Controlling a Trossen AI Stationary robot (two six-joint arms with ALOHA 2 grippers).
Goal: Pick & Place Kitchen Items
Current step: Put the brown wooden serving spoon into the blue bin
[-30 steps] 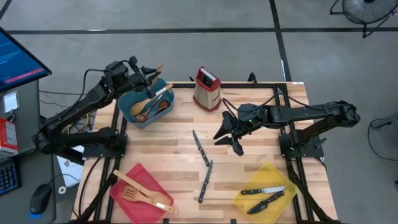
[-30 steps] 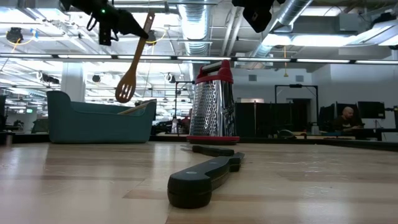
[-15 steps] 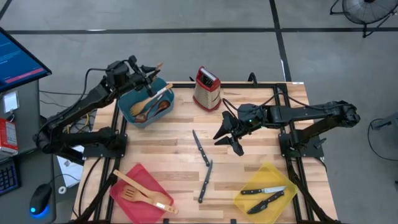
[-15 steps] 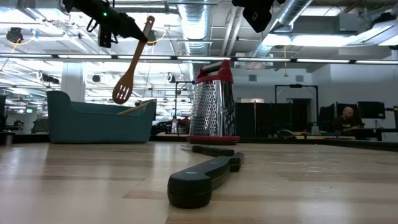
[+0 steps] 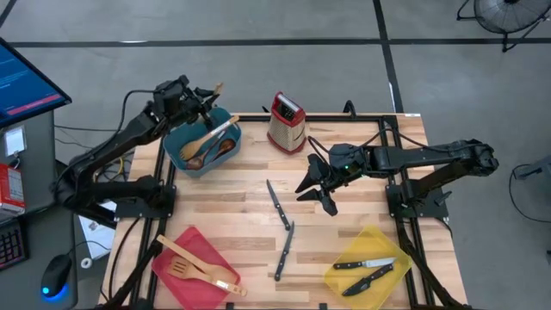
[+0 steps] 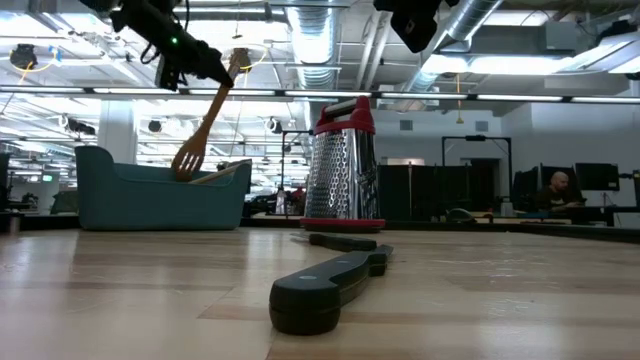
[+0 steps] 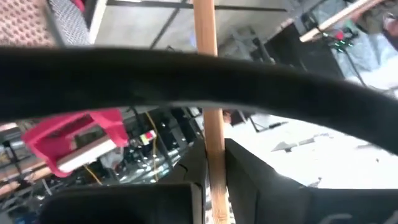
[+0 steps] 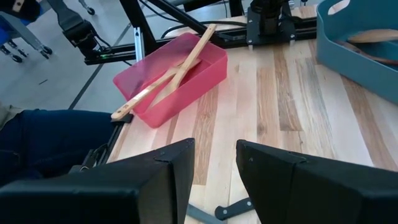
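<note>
The left gripper (image 5: 196, 102) was seen raised above the far-left corner of the light wooden table (image 5: 344, 224), its jaws pinched tight on the handle of a slotted light wooden spatula (image 6: 205, 118). The spatula was hung tilted, head down, over the teal plastic bin (image 5: 186, 160), and the head was shown just at rim height in the low view (contact with the bin could not be made out). Several wooden spoons (image 5: 208, 143) were already lying inside that bin.

The right gripper (image 5: 317, 191) was held over the middle of the table, jaws spread a little, nothing gripped between them. Just beside it, 2 black-handled steel knives (image 5: 281, 222) were left on the bare wood, lying nearly end to end.

In the red plastic bin (image 5: 194, 267) at the near-left corner, 2 light wooden utensils were crossed, their handles poking over the rim. In the yellow plastic bin (image 5: 368, 255) at the near right, 2 more black-handled knives (image 5: 370, 269) were resting. The red-topped steel box grater (image 5: 287, 123) was stood upright at the far edge.
</note>
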